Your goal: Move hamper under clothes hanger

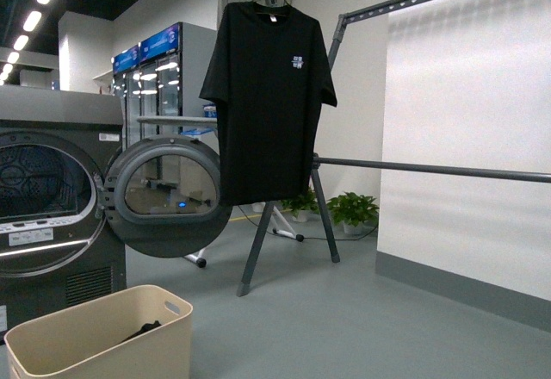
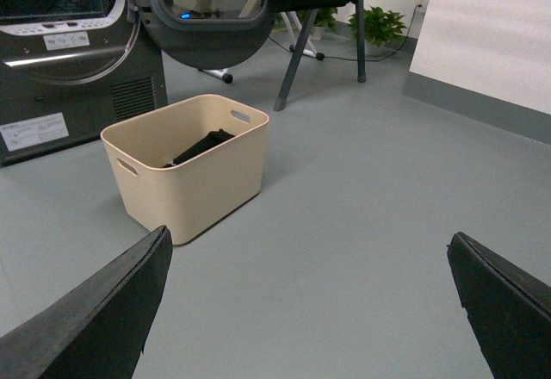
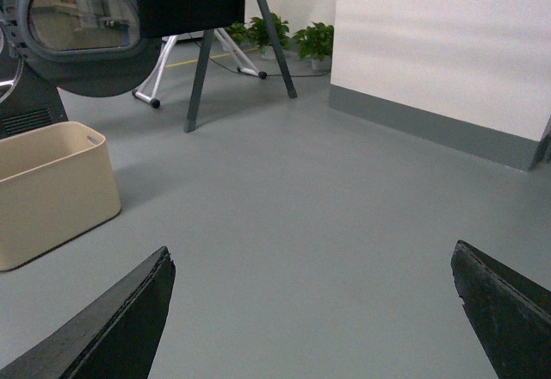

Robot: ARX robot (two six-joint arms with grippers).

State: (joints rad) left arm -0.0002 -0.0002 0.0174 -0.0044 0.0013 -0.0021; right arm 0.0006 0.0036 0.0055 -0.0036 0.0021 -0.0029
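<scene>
Front view chops hamper (image 1: 103, 336) bottom off on me. Inside it dark lump (image 2: 200, 147), I can't tell what. Bars of clothes hanger (image 1: 430, 170) run off right edge. T-shirt (image 1: 267, 121) logo (image 1: 298, 62) too tiny to read.

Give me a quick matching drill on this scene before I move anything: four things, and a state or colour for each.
Things:
1. hamper
2. black T-shirt
3. dryer door
4. potted plants

States:
A. swung open
B. on the floor, dark cloth inside
C. green
D. hanging from the clothes hanger

Pairs: 1-B, 2-D, 3-A, 4-C
</scene>
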